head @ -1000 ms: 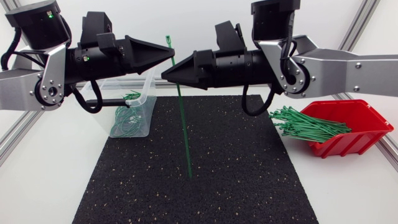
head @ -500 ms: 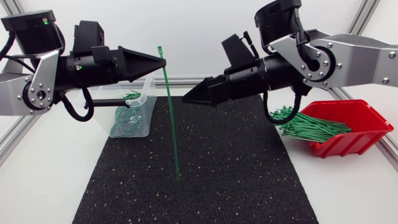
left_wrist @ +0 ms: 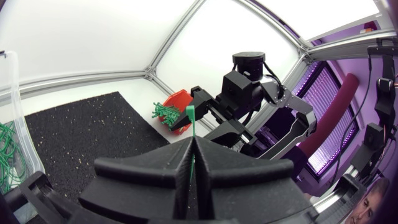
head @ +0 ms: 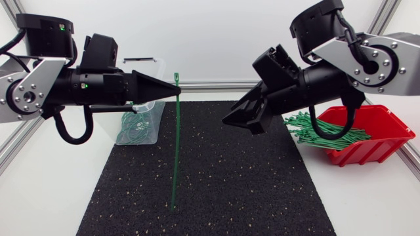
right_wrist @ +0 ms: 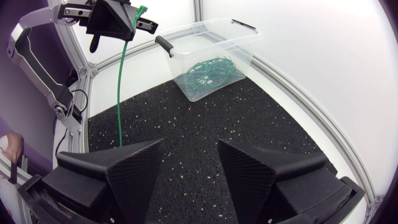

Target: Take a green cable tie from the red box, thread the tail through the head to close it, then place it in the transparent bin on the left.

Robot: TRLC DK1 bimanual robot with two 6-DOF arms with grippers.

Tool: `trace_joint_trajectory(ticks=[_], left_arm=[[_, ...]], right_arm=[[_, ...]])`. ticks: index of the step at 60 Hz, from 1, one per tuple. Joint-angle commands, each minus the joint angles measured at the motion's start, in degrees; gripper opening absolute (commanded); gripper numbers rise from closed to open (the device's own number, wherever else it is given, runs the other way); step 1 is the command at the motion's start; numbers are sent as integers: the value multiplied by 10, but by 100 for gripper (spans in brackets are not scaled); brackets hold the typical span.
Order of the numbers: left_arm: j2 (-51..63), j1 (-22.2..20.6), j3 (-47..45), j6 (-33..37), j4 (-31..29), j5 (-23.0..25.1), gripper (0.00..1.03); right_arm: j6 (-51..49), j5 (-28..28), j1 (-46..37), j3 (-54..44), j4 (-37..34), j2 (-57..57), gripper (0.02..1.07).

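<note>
Bin [head: 152,128], transparent, far left, holds green ties. Left gripper [head: 176,95] has its jaws clamped just under the head of a green cable tie [head: 174,157] that hangs straight down over the black mat [head: 262,187]. Right gripper [head: 237,124], jaws apart, is well clear of it. I should catch the tail low and curl it up to the head. Red box [head: 387,134] at right, out of the way.

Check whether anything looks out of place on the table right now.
Nothing is spilled or damaged. One oddity: the green ties in the red box stick out over its rim towards the mat. The cable tie in the left gripper hangs straight, not yet looped.
</note>
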Motion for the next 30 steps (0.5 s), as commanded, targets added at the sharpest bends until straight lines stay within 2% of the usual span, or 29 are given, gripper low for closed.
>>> trace_joint_trajectory(ticks=[1, 11, 18, 25, 30], left_arm=[[4, -16, 27, 52, -38, -9, 4], [37, -32, 61, 84, -94, -26, 4], [65, -40, 99, 124, -166, -55, 4], [72, -39, 116, 135, -192, -72, 4], [72, -36, 126, 142, -207, -79, 4]], right_arm=[[-30, 15, 8, -21, -10, -20, 69], [-71, 101, 47, -40, -28, -25, 69], [-88, 106, 55, -25, -76, 4, 69], [-132, 109, 58, -46, -60, -10, 69], [-137, 158, 82, -68, -44, -11, 77]])
